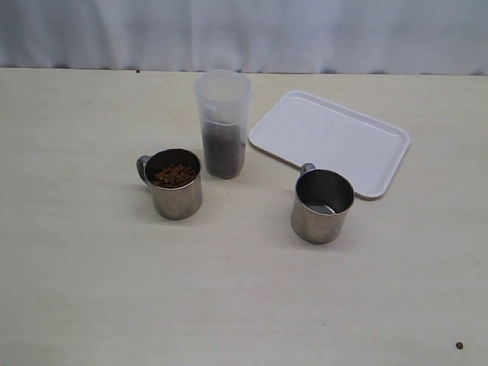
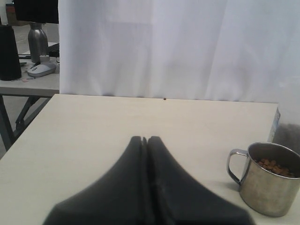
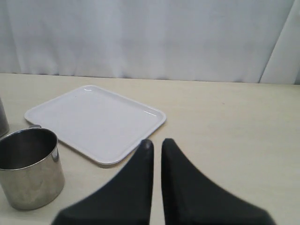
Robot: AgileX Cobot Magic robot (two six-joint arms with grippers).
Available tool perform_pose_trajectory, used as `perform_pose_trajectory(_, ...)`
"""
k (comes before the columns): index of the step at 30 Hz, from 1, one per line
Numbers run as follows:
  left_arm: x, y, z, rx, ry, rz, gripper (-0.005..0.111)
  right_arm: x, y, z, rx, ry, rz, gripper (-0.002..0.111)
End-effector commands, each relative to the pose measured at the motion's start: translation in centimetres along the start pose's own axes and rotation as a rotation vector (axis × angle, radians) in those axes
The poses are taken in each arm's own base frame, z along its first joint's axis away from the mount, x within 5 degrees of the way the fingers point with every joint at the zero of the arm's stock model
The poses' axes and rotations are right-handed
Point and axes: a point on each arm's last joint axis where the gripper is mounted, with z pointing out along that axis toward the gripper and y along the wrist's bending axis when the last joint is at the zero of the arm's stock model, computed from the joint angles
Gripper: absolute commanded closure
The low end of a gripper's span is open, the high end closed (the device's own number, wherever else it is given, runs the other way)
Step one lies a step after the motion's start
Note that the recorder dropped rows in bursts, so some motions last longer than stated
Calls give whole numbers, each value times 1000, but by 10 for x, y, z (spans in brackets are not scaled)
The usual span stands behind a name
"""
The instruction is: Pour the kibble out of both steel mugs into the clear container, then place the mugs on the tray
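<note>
Right mug (image 1: 322,206) empty; left mug (image 1: 174,185), clear container (image 1: 223,114) hold kibble (image 1: 174,175).

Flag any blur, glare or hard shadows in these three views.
Exterior view: flat, even light, only faint shadows under the kibble mug and the empty mug, slightly soft overall. Left wrist view: left gripper close to the lens, blurred; curtain bright. Right wrist view: right gripper blurred toward its base; mild sheen on the tray.
</note>
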Motion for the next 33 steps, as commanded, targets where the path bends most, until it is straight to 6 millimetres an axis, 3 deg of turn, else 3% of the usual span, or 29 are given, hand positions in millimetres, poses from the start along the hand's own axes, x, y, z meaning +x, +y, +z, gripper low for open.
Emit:
perform_pose_trajectory(1,0,0,0,-1,-11,1,107,2,0,0,-4,3,-8,103)
perform_pose_trajectory(17,-1,0,0,-1,-22,5,107,2,0,0,-4,3,-6,103)
perform_pose_trajectory(21,0,5,0,-54,5,442,107,2,0,0,-4,3,-6,103)
perform_pose_trajectory(26,-1,7,0,-76,3,576,107,2,0,0,-4,3,-6,103)
perform_pose_trajectory(30,-8,5,-1,-93,-68,803,107,2,0,0,-4,3,-6,103)
perform_pose_trajectory(32,-12,2,-1,-78,-126,734,107,2,0,0,-4,3,-6,103)
perform_pose_trajectory(33,-15,1,-1,-56,-167,565,107,2,0,0,-4,3,-6,103)
